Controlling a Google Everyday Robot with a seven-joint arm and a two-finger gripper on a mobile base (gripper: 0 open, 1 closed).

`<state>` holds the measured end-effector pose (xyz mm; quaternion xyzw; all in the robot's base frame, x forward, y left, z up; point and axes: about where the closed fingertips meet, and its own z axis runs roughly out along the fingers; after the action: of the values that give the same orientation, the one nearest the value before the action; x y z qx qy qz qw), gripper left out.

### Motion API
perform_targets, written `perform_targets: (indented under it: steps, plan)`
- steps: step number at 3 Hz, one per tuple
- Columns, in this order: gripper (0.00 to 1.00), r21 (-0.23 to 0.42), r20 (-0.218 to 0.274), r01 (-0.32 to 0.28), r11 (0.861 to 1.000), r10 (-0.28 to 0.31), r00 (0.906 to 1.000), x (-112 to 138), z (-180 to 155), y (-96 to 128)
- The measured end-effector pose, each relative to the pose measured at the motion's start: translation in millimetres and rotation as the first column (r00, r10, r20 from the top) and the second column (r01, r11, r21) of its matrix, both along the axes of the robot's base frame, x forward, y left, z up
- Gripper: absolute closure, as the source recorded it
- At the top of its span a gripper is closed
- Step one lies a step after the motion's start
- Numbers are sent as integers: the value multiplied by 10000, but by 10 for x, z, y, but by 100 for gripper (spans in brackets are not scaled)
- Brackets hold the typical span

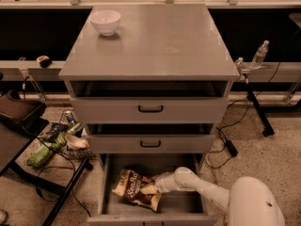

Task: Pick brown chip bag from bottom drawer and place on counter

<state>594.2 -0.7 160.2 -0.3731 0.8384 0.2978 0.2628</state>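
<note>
The brown chip bag point(133, 188) lies in the open bottom drawer point(176, 208), towards its left side, with white script lettering up and cream-yellow edges. My gripper point(155, 186) reaches into the drawer from the right on a white arm and is at the bag's right edge, touching it. The grey counter point(155, 36) is the cabinet top above the two upper drawers.
A white bowl point(105, 22) sits on the counter's back left. Two shallower drawers with black handles point(150, 109) overhang the bottom drawer. A dark side table point(19, 135) with a green bag point(42, 154) and clutter stands left. A water bottle point(259, 54) is at right.
</note>
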Motion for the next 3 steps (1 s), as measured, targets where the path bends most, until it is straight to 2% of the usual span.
perform_targets:
  steps: [2,3]
  plan:
    - [89,2,1,-7,10000,7,10000,-2,1,2]
    - [100,115,154,-513,9986,511,9986,-90,128,145]
